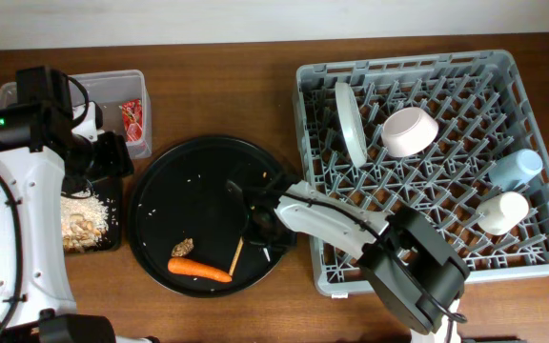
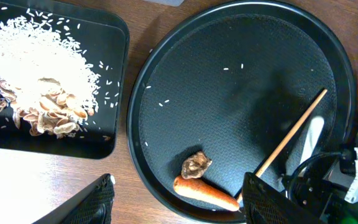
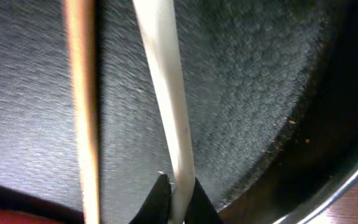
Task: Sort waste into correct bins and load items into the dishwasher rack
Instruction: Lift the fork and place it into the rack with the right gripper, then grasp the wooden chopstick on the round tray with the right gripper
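My right fingers (image 3: 178, 200) are drawn narrow, pinched on the flat handle of the smooth white plastic fork (image 3: 166, 93). The fork lies on the large round black tray (image 3: 260, 93), whose surface is finely pebbled. Just beside the fork, apart from it, lies the thin wooden chopstick (image 3: 82, 112), straight and matt.

My left fingers (image 2: 178, 186) stand wide apart and hold nothing.

On the same round tray a smooth, tapered orange carrot (image 2: 205, 194) lies with a small wrinkled brown lump (image 2: 196, 165) just beside it, and a few stray grains are scattered about.

To its left, the shallow black rectangular tray (image 2: 112, 37) holds a heap of pale rice and flaky food scraps (image 2: 39, 81). The clear plastic rectangular tub (image 1: 112, 90) sits on the brown wooden worktop (image 1: 217, 86) with a red shiny wrapper (image 1: 132, 116) inside.

The large square grey plastic rack (image 1: 408, 59) has a grid base and many upright pegs. It carries a white round plate (image 1: 351, 122) standing on edge, a white bowl (image 1: 409, 131) tilted among the pegs, a light-blue cup (image 1: 516, 169) and a small white cup (image 1: 503, 211).
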